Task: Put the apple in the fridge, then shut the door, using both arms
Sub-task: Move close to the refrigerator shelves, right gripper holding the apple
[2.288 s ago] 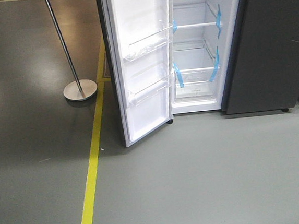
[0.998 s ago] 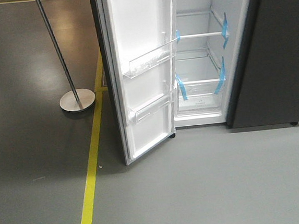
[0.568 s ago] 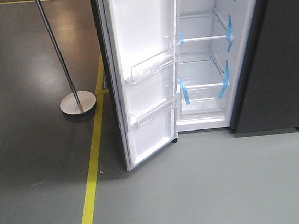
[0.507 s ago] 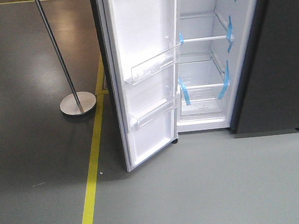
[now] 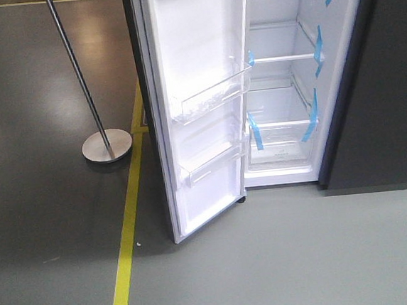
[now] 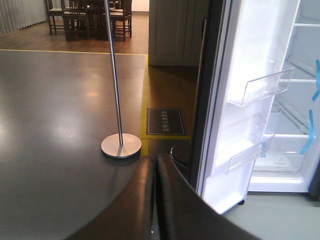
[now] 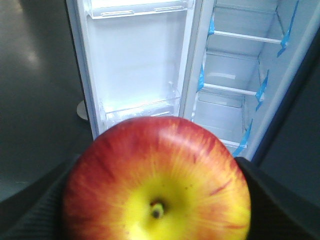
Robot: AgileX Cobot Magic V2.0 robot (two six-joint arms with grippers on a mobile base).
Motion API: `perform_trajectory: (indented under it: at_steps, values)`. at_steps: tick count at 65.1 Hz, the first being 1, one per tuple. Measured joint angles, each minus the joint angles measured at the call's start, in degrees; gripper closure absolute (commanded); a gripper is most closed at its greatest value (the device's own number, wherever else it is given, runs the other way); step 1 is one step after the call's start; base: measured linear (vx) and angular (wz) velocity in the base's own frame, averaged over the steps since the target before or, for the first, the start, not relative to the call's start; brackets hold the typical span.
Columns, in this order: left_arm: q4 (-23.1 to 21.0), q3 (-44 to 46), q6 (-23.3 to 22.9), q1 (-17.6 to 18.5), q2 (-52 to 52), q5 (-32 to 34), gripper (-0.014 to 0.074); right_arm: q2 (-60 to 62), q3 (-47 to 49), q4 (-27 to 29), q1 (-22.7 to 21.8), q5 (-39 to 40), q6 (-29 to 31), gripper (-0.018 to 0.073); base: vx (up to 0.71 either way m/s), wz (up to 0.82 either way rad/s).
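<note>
Front view: the fridge (image 5: 275, 39) stood open, its door (image 5: 195, 53) swung wide to the left. Clear bins (image 5: 209, 98) lined the door's white inner face, and blue tape (image 5: 311, 118) marked the glass shelves (image 5: 284, 57). A pole stand (image 5: 106, 144) stood beyond a yellow floor line (image 5: 127, 252).

Left wrist view: the left pincer (image 6: 155, 165) appeared pressed together, pointing toward the door's edge.

Right wrist view: the right pincer (image 7: 159, 210) pinched the apple (image 7: 157, 165), held in front of the open fridge and outside it.

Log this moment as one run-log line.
right claw: shut on apple | left claw: shut, empty | door: open | fridge: apple not yet inside
</note>
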State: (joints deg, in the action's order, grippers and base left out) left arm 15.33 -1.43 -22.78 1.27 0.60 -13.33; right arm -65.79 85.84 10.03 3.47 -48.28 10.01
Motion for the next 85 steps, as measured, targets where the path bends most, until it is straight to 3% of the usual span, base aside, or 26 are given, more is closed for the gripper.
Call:
perform_trajectory:
  at_steps: [85]
  values:
    - [0.0, 0.0, 0.0, 0.0, 0.0, 0.0, 0.0603, 0.0, 0.0, 0.0, 0.0, 0.0, 0.0, 0.0356, 0.09, 0.01]
